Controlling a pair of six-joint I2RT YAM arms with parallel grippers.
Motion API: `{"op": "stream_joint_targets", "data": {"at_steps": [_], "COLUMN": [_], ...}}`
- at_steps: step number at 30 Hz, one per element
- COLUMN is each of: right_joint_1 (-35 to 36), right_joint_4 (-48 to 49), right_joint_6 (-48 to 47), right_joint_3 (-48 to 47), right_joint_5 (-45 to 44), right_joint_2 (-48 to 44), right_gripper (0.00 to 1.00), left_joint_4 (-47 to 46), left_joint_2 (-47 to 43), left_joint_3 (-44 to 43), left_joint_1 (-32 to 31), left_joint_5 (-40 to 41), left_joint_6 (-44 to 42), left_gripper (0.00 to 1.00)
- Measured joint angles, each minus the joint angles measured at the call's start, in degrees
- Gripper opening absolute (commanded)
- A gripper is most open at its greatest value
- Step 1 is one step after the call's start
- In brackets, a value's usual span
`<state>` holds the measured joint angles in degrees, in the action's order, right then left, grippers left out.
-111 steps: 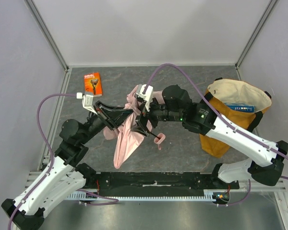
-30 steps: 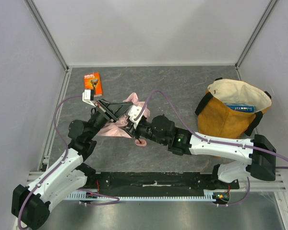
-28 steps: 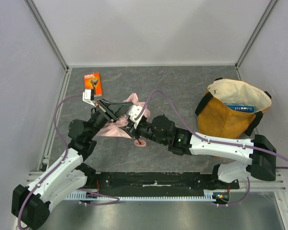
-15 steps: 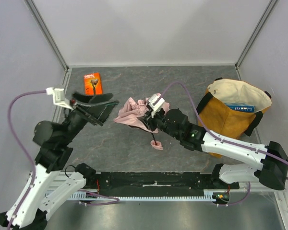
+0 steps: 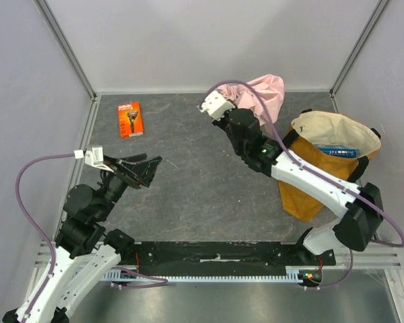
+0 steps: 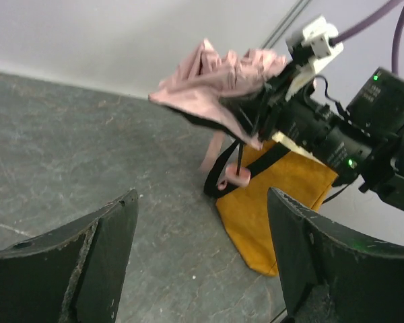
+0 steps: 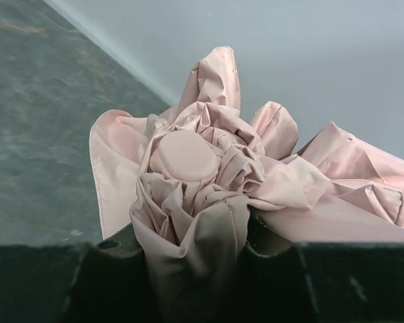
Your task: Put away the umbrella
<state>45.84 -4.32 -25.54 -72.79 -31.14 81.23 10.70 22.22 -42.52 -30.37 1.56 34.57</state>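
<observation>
My right gripper [image 5: 231, 109] is lifted off the table at the back and is shut on the pale pink umbrella [image 5: 268, 91]. The right wrist view shows the bunched fabric and round cap of the umbrella [image 7: 186, 156] pinched between the black fingers of the right gripper [image 7: 202, 269]. From the left wrist view the umbrella [image 6: 219, 79] hangs in the air with its thin black shaft and small pink handle [image 6: 235, 179] pointing down. The left gripper [image 5: 139, 171] is held high at the left, open and empty, with wide-spread jaws [image 6: 202, 259].
A mustard-yellow tote bag [image 5: 320, 176] stands open at the right, just beyond the umbrella, with a blue box [image 5: 337, 151] inside; it also shows as the tote bag [image 6: 276, 202]. An orange razor box [image 5: 129, 119] lies at the back left. Walls close the table's sides.
The left gripper let go of the umbrella and drew back to the left. The right arm took the umbrella from the left gripper and swung it to the back, toward the tote bag.
</observation>
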Motion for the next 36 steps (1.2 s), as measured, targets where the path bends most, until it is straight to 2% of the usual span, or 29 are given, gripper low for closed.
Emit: {"op": "stream_joint_targets", "data": {"at_steps": [3, 7, 11, 16, 19, 23, 28, 33, 36], "right_joint_1": [1.03, 2.4, 5.64, 13.88, 19.3, 23.15, 23.37, 22.51, 21.92], "right_joint_4": [9.05, 18.86, 26.93, 30.38, 28.96, 23.34, 12.72, 1.27, -3.76], "right_joint_6": [-13.38, -25.44, -32.57, -33.9, -31.41, -25.86, -20.98, -16.41, -13.68], "right_joint_3": [-0.68, 2.1, 10.6, 18.27, 20.76, 20.87, 16.92, 9.9, 5.14], "right_joint_5": [-3.3, -5.29, -7.19, -7.56, -6.56, -2.93, 2.08, 7.82, 11.47], "right_joint_2": [5.38, 13.44, 18.69, 25.4, 27.8, 28.35, 28.33, 29.44, 31.23], "right_gripper": [0.0, 0.0, 0.0, 0.0, 0.0, 0.0, 0.0, 0.0, 0.0], "left_joint_4": [1.73, 5.7, 8.61, 12.94, 14.58, 16.0, 17.81, 19.82, 22.23], "left_joint_2": [-3.98, -11.34, -20.35, -21.9, -21.9, -21.9, -21.9, -21.9, -21.9], "left_joint_3": [3.93, 7.43, 12.0, 15.39, 15.72, 15.69, 15.67, 15.5, 15.04], "left_joint_1": [0.0, 0.0, 0.0, 0.0, -0.02, 0.0, 0.0, -0.02, -0.04], "left_joint_5": [0.98, 3.15, 5.77, 7.37, 7.37, 7.52, 8.83, 10.8, 13.38], "left_joint_6": [0.98, 2.82, 5.29, 7.65, 8.24, 8.46, 8.46, 9.7, 11.52], "left_gripper": [0.81, 0.79, 0.79, 0.77, 0.76, 0.75, 0.74, 0.61, 0.6]}}
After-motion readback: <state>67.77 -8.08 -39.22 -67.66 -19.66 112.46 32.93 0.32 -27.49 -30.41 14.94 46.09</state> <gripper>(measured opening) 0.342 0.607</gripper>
